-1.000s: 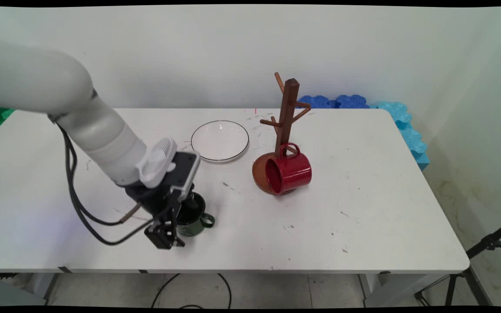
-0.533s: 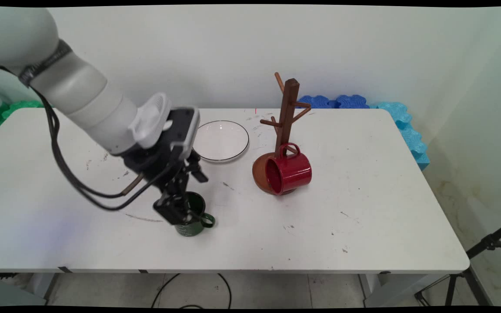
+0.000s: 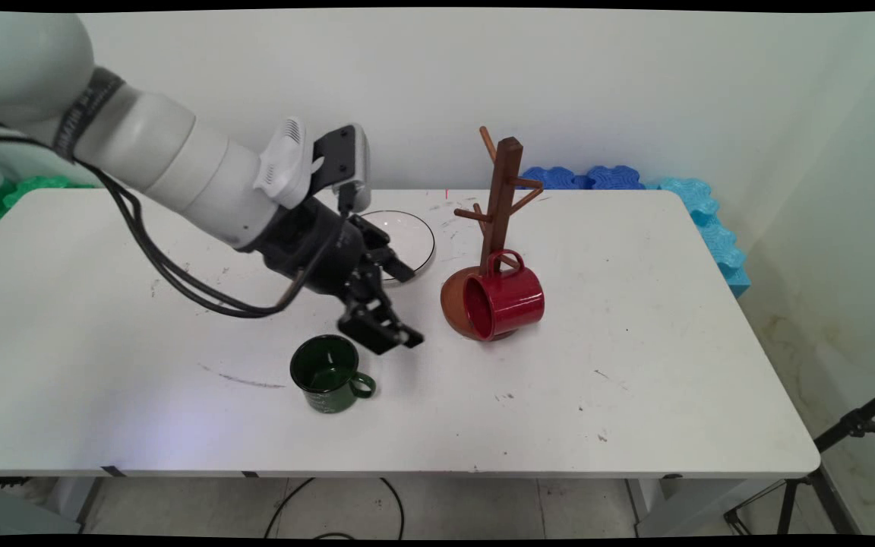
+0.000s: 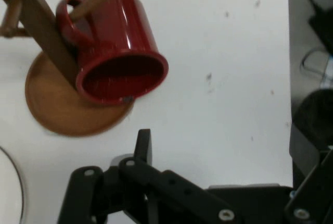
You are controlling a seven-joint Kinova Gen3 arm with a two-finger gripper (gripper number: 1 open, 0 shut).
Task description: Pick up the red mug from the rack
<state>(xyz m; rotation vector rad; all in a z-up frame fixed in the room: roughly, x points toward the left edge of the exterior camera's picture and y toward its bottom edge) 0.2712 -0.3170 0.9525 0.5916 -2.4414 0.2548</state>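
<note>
Now gripper (image 3: 396, 304) open, empty, up and to the side of upright green mug (image 3: 327, 374).

My arm (image 3: 172, 163) is smooth white round links with a dark grey band at one joint. White ribbed, vented housing at the wrist, next to a black block with a silver edge. Black cables (image 3: 179, 277) loop under the forearm. My gripper (image 3: 396, 304) is all black; its linkage bars carry small silver pins and screws in hand view.
</note>
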